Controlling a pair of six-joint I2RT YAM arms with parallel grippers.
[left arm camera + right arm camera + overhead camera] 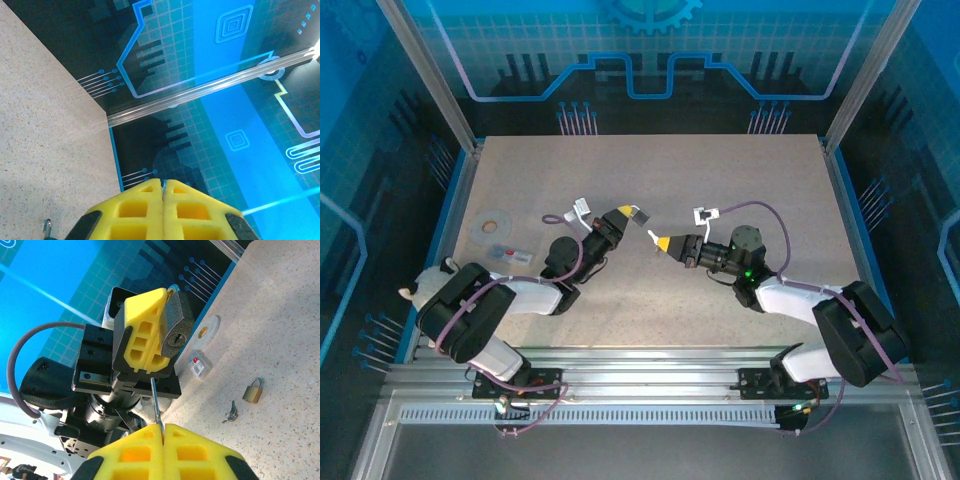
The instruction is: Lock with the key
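The right gripper [163,429] is seen clenched on a key [155,402], whose thin blade is pinched edge-on between the yellow pads and projects straight forward, presumably so that it can be driven along the wrist's own axis. Just beyond the blade, the left gripper [626,216] is clamped on a grey padlock [177,322], which is held above the tabletop [280,315] with its underside turned towards the key, so that the keyhole [174,339] is presented openly to the opposing arm. The blade tip is judged to lie off to one side of the keyhole and apart from it. Insertion is therefore not yet made, and a small correction is likely to be called for. From overhead, the two grippers are seen nose to nose over the middle of the tabletop. Farther out, a brass padlock [253,390], a small bunch of keys [230,412], a small clear box [200,365] and a tape roll [209,330] are laid on the tabletop, apart from one another. A red label can be made out on the box, but its print is too small to be read, and no brand is legible on either padlock.
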